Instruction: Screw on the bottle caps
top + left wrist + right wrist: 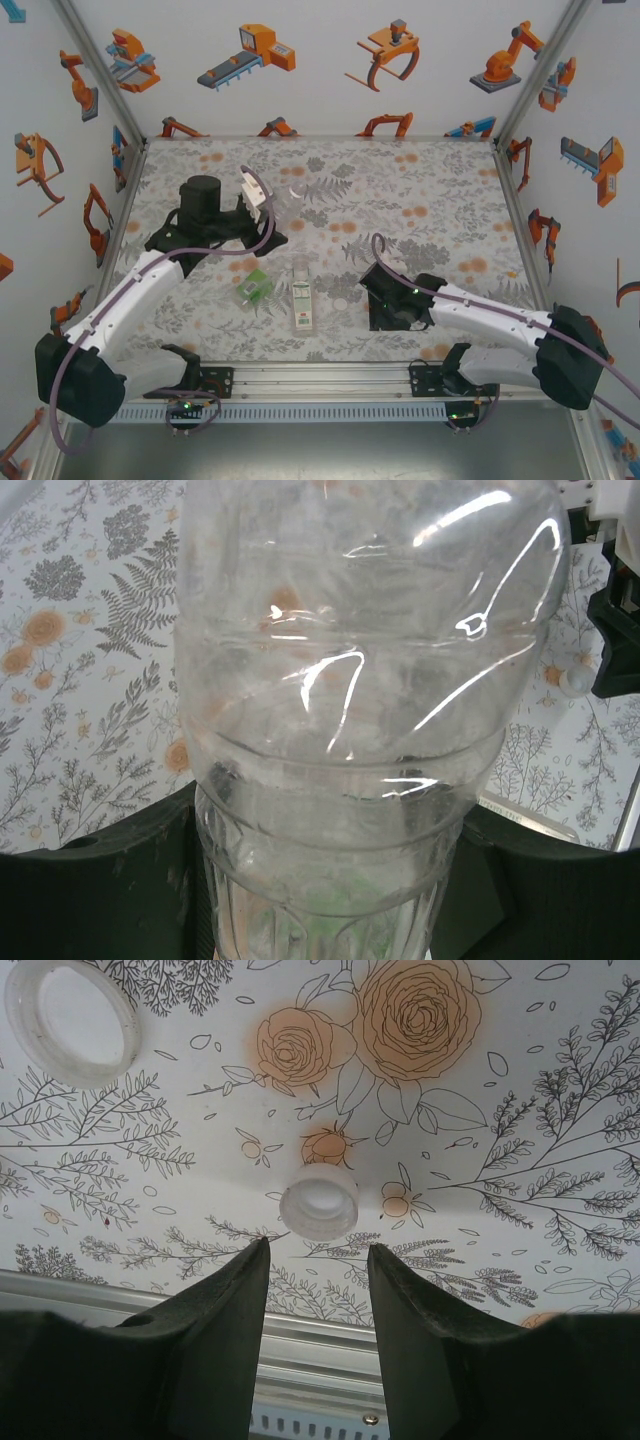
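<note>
Lying beyond right end effector (318, 1247), cap (319, 1200); left end effector (330, 820) clamping bottle (360, 660)

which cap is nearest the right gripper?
The small white cap, just ahead of the right gripper and in line with its gap. The wider cap lies farther off, to the upper left.

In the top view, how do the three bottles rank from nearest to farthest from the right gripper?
1. The labelled bottle, lying just left of the right gripper.
2. The green bottle, lying further left, beside the labelled one.
3. The clear bottle, held in the left gripper, towards the back left.
</note>
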Available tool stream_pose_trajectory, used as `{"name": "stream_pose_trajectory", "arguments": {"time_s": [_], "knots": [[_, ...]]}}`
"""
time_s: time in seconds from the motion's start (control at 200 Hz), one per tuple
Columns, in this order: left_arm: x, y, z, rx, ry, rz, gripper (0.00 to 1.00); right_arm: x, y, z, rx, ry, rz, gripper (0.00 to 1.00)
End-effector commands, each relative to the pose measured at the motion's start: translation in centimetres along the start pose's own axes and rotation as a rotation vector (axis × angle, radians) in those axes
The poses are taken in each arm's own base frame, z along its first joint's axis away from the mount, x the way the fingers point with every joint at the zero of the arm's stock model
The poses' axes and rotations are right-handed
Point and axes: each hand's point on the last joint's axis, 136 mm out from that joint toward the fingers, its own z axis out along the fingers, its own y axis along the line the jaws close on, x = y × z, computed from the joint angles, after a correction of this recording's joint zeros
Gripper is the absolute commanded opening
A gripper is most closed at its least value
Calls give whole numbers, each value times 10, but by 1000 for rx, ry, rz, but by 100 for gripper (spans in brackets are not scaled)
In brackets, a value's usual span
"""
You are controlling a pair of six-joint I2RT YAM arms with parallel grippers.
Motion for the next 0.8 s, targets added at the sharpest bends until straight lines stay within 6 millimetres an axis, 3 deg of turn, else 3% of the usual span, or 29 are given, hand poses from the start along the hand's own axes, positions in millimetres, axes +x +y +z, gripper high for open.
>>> {"name": "stream_pose_trajectory", "arguments": {"time_s": [0.0, 0.796], "knots": [[-9, -1, -2, 9, -10, 29, 0, -4, 4, 0, -1, -17, -5, 44], [-7, 0, -3, 1, 8, 49, 0, -18, 12, 1, 22, -38, -46, 43]]}}
